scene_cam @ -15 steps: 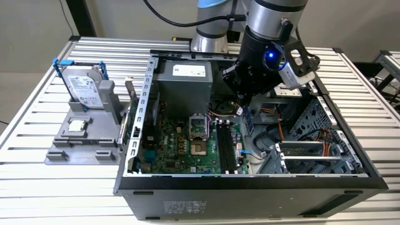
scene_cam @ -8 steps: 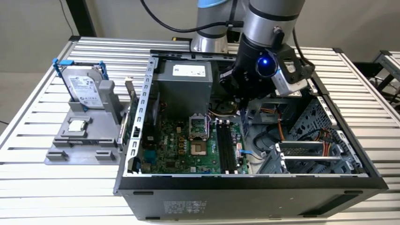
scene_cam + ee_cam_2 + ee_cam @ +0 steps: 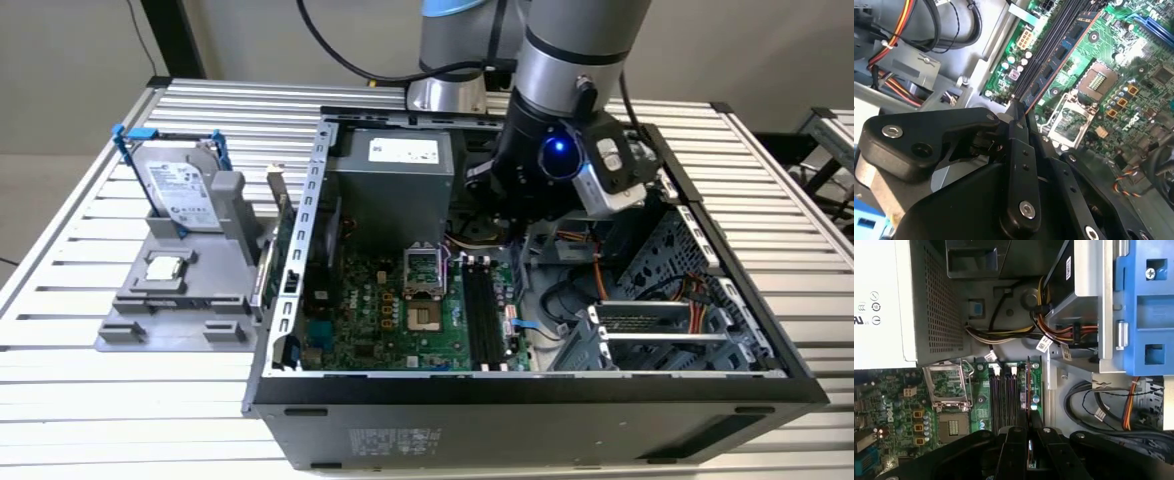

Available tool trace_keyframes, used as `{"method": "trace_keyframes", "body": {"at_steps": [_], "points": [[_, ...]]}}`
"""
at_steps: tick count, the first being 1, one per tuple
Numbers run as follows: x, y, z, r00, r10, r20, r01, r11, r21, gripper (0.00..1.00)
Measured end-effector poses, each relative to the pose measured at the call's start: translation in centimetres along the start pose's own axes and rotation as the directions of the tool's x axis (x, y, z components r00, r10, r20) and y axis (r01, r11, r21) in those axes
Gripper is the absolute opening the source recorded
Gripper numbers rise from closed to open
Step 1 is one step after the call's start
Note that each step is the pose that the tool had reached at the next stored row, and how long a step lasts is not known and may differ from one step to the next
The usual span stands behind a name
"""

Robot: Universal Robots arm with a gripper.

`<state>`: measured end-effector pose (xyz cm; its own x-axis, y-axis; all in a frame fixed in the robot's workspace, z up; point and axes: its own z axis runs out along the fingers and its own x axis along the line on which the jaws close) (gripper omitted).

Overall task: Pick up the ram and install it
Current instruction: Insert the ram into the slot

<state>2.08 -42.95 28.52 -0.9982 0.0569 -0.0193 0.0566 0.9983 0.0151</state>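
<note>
Pinching the ram [image 3: 1060, 51] by one end, my gripper [image 3: 1018, 111] holds it along the black slots [image 3: 1046, 45]; the second wrist view shows its chips, while the exterior view puts those slots at the CPU socket's [image 3: 424, 280] three o'clock.

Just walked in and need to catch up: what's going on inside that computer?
The robot arm's claw reaches into the open computer case and is shut on the ram, holding it on edge. The stick is lined up along the black memory slots on the motherboard, beside the CPU socket. Whether it is seated in a slot cannot be told.
</note>
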Motion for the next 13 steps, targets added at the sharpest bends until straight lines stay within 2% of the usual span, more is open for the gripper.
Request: {"method": "trace_keyframes", "body": {"at_steps": [4,5,9,13], "points": [[0.02,-0.03,0.72,1.0000,0.000,0.0000,0.000,1.0000,0.0000,0.00],[0.02,-0.03,0.86,1.0000,0.000,0.0001,0.000,1.0000,0.0018,0.00],[0.02,-0.03,0.88,1.0000,0.000,-0.0008,0.000,1.0000,0.0064,0.00],[0.03,-0.04,1.50,1.0000,0.000,-0.0008,0.000,1.0000,0.0064,0.00]]}}
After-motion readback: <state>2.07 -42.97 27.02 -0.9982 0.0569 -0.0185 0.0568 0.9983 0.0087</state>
